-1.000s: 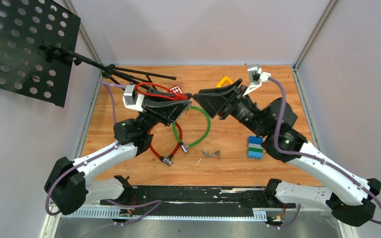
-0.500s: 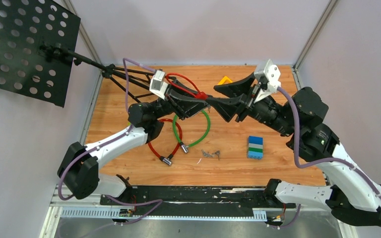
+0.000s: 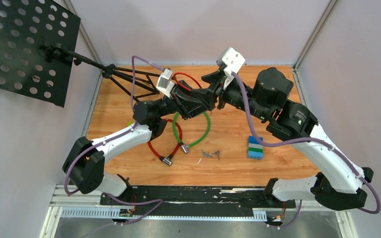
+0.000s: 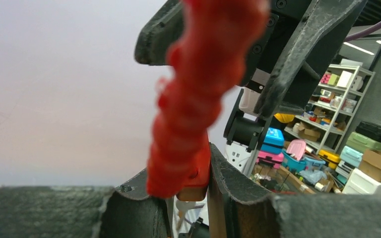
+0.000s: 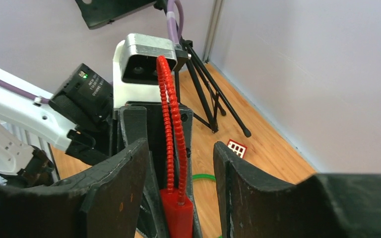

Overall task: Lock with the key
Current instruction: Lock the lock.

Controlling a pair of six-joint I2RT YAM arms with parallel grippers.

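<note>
1. The left gripper (image 4: 191, 173) was clamped tight on the body of the red cable lock (image 5: 176, 215), lifted in the air above the table (image 3: 233, 171).
2. The right gripper (image 5: 178, 171) met it head-on with its fingers (image 5: 124, 183) spread wide, one on each side of the lock body. I could not tell whether they touched it.
3. The lock's ribbed cable looped back over the left wrist.
4. A small bunch of keys (image 3: 211, 154) lay on the table near its front, well apart from both grippers.
5. Beside the keys lay a green cable lock (image 3: 206, 126) and a second red cable (image 3: 155, 148).
6. A blue and green block (image 3: 255, 147) sat to the right of the keys, and a black music stand (image 3: 25, 44) stood at the far left.
</note>
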